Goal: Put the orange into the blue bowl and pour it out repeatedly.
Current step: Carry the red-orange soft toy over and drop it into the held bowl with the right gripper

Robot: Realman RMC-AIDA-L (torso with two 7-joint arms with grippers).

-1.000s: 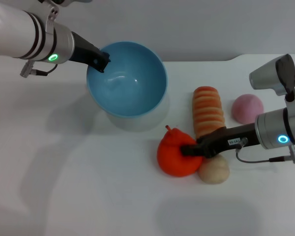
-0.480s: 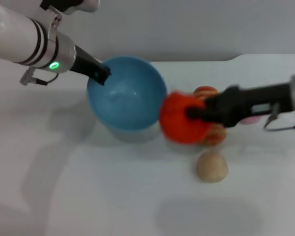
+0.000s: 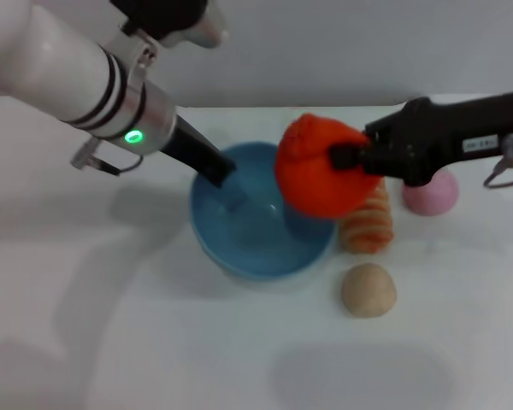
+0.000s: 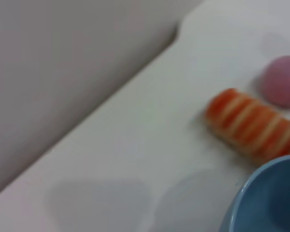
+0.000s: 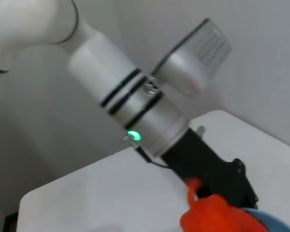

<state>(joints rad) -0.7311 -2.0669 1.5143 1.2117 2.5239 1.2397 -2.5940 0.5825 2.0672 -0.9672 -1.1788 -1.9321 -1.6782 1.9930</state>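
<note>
The orange [image 3: 321, 166] is a lumpy red-orange fruit held in the air by my right gripper [image 3: 346, 158], which is shut on it, just above the right rim of the blue bowl [image 3: 256, 231]. The bowl is held above the white table near the middle. My left gripper [image 3: 218, 171] is shut on the bowl's far left rim. In the right wrist view the orange [image 5: 217, 215] shows close up, with the left arm [image 5: 135, 106] behind it. The left wrist view shows part of the bowl's rim [image 4: 266, 198].
A striped orange-and-cream roll [image 3: 368, 226] lies right of the bowl, partly under the orange. A tan ball [image 3: 368, 289] sits in front of it and a pink ball [image 3: 432, 194] behind my right arm. The roll [image 4: 253, 128] and pink ball [image 4: 282, 87] also show in the left wrist view.
My right gripper lifted the orange from the table and carried it almost straight up. My left gripper brought the bowl down from a tilt to level, further right.
</note>
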